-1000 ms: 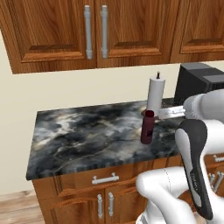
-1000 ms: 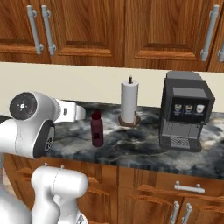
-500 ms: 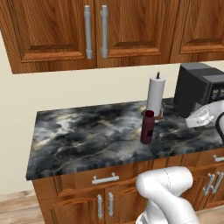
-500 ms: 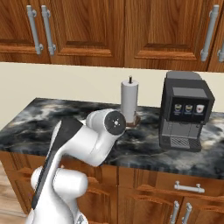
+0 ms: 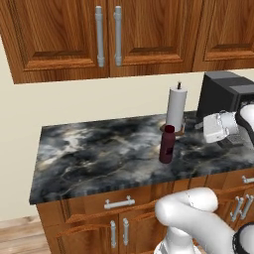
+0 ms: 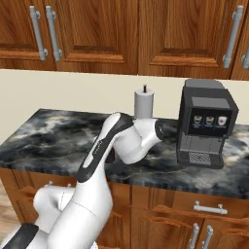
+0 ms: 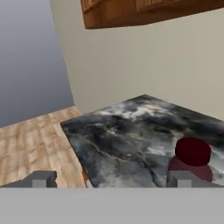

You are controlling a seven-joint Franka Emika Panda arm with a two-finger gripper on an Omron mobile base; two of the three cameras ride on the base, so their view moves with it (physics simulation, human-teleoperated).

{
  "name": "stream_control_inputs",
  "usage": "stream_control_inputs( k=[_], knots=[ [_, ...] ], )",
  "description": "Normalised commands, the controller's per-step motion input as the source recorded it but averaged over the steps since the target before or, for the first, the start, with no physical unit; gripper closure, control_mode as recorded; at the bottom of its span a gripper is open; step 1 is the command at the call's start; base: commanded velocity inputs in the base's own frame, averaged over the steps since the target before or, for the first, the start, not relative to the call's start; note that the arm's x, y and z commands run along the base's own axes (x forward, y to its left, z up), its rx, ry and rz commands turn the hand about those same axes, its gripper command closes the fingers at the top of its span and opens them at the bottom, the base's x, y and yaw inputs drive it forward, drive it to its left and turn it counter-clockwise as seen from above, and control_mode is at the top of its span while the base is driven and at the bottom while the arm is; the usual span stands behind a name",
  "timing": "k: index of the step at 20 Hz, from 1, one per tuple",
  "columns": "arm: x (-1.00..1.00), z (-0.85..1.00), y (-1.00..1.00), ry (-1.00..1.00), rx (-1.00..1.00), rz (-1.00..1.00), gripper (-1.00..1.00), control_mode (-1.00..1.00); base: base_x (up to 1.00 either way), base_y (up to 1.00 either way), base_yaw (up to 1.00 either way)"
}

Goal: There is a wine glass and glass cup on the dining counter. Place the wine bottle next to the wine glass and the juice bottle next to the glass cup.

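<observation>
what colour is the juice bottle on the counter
Dark maroon with a dark red cap; the juice bottle shows best in the left base view.

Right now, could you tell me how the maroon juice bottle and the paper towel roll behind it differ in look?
The juice bottle is dark maroon and opaque with a short capped neck; the paper towel roll is white, with a thin dark spindle on top. The juice bottle is shorter and stands nearer the counter's front edge; the paper towel roll sits on a brown holder base by the wall. Both stand upright on the marbled counter.
</observation>
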Motion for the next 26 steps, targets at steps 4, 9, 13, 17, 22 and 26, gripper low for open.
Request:
stream_control_inputs(
  k=[4, 9, 13, 17, 22, 26],
  knots=[
    [0.68, -0.29, 0.21, 0.00, 0.02, 0.29, -1.00, -1.00, 0.00, 0.00, 0.00],
    [0.47, -0.16, 0.09, 0.00, 0.02, 0.18, -1.00, -1.00, 0.00, 0.00, 0.00],
    [0.40, -0.30, 0.00, 0.00, 0.01, 0.12, -1.00, -1.00, 0.00, 0.00, 0.00],
    [0.43, -0.29, 0.00, 0.00, 0.03, 0.08, -1.00, -1.00, 0.00, 0.00, 0.00],
    [0.39, -0.25, 0.00, 0.00, 0.03, 0.04, -1.00, -1.00, 0.00, 0.00, 0.00],
    [0.29, -0.18, 0.00, 0.00, 0.06, 0.00, -1.00, -1.00, 0.00, 0.00, 0.00]
  ],
)
